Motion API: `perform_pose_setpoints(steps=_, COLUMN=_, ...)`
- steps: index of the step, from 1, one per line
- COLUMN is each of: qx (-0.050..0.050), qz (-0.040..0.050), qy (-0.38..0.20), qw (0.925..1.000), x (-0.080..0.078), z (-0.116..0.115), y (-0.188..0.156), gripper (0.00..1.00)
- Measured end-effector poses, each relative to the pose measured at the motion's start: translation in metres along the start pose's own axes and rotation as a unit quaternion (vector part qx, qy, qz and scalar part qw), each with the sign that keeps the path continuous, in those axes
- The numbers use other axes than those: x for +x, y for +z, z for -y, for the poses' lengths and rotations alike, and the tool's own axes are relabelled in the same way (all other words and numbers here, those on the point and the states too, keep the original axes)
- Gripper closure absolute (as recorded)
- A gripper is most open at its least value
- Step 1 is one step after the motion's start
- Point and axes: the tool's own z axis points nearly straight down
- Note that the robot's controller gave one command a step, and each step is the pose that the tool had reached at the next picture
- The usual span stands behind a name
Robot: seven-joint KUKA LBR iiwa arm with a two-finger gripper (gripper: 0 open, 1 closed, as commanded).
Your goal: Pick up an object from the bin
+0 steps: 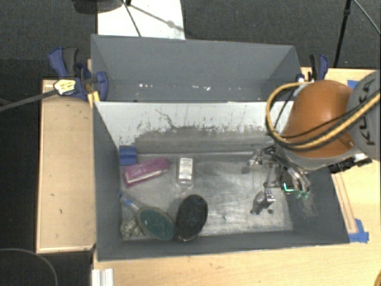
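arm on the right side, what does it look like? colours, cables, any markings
A rounded, glossy orange cover caps the wrist, with yellow and black cables looping across it. Behind it, a pale grey arm link carries black lettering, cut off at the picture's edge. Below is a slim grey metal gripper with a small green light on its body.

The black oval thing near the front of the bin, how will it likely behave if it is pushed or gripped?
The black oval thing looks flat and low, so it would probably slide rather than roll. It lies right beside the dark green disc, so a push may shift both.
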Motion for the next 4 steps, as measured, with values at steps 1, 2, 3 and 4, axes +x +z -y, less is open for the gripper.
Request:
perform_pose_setpoints(steps=1, qx=0.001, qz=0.0087, qy=-0.239, qw=0.9709, x=0.018, z=-0.101, y=0.099, gripper=0.0)
perform_pose_setpoints(steps=2, qx=0.004, qz=0.0114, qy=-0.414, qw=0.9103, x=0.023, z=-0.155, y=0.099, gripper=0.0)
perform_pose_setpoints(steps=3, qx=0.004, qz=0.0106, qy=-0.412, qw=0.9109, x=0.023, z=-0.154, y=0.099, gripper=1.0)
perform_pose_setpoints(steps=4, qx=0.002, qz=0.0074, qy=-0.462, qw=0.8871, x=0.024, z=-0.17, y=-0.059, gripper=1.0)
